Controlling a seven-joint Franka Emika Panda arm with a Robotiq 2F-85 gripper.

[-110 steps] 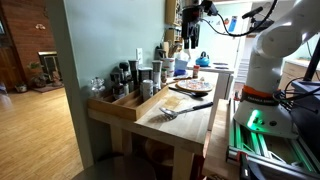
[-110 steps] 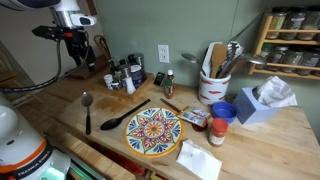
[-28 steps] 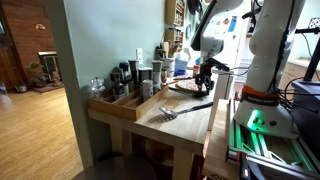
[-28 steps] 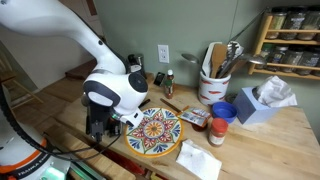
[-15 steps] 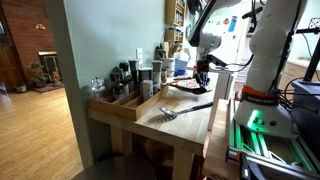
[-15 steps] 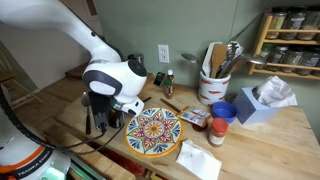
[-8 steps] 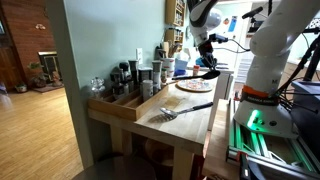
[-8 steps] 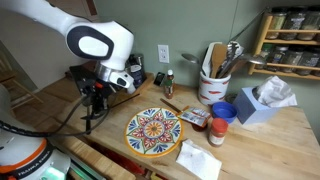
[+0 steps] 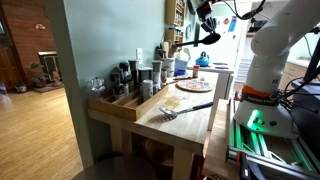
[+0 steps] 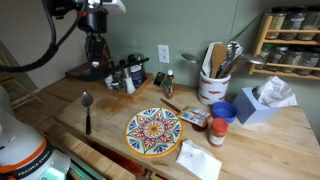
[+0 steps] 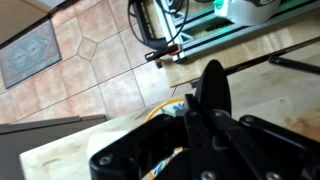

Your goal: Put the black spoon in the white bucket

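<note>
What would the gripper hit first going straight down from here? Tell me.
Pointing down, the gripper holds the black spoon, whose hanging end would land first, likely on the table near the plate; depth is unclear.

Slender black spoon (image 9: 207, 38) aloft; white bucket (image 10: 212, 89) well apart

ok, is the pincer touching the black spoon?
Touching. The wrist view shows the black spoon pinched between the fingers of the pincer, its bowl sticking out past them.
</note>
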